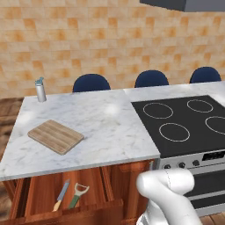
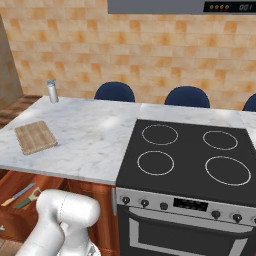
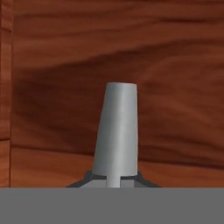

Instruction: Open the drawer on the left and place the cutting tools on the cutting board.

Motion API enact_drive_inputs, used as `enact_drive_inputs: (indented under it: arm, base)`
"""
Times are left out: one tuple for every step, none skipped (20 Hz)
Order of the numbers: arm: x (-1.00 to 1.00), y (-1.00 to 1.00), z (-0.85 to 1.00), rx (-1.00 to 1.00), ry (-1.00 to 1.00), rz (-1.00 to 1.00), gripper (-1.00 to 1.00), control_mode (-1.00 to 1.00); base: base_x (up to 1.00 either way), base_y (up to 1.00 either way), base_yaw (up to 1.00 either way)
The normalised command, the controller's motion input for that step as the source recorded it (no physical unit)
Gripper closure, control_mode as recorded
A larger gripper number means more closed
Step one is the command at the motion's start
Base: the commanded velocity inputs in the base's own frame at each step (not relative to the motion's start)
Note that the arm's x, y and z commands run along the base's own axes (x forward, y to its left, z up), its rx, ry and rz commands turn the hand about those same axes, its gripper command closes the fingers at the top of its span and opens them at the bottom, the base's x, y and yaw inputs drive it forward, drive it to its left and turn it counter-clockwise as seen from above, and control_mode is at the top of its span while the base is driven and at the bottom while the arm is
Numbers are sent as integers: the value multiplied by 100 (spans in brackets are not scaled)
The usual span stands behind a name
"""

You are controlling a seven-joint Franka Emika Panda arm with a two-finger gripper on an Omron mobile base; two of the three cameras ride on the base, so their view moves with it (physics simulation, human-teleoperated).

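The top drawer [image 1: 41, 197] stands pulled out under the marble counter. Inside it lie the knife [image 1: 61, 195] with a tan handle and the green-handled peeler [image 1: 78, 194] side by side; both also appear as knife [image 2: 19, 194] and peeler [image 2: 29, 198]. The cutting board [image 1: 56, 136] rests bare on the counter's left part, and again as the board [image 2: 35, 137]. In the hand view my gripper [image 3: 114, 183] hugs the silver drawer handle [image 3: 117, 131], dark tips tight on both sides, with reddish drawer wood behind.
A grey bottle [image 1: 40, 89] stands at the counter's back left corner. A black cooktop [image 1: 184, 123] with an oven front [image 2: 190, 225] lies to the right. Blue stools [image 1: 91, 82] line the far side. My white arm [image 1: 169, 197] bends low by the drawer.
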Motion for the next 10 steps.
enact_drive_inputs:
  arm:
    - [-100,0,-9,0,0,0,100,-100]
    - [-99,0,-9,0,0,0,-100,-100]
    - [-79,0,-14,0,1,1,-100,-100]
    - [-90,0,-7,0,0,1,-100,-100]
    - [-100,-1,0,0,0,0,-100,-100]
    - [-100,0,0,0,0,0,-100,-100]
    - [-100,0,0,0,0,0,-100,-100]
    - [-100,0,4,0,-1,0,-100,-100]
    - [-100,0,14,2,-3,0,-100,-100]
    - [-100,-8,20,7,-3,-4,-100,-100]
  base:
    - [0,0,0]
    - [0,0,0]
    - [0,0,0]
    - [0,0,0]
    - [0,0,0]
    - [0,0,0]
    - [0,0,0]
    - [0,0,0]
    - [0,0,0]
    - [0,0,0]
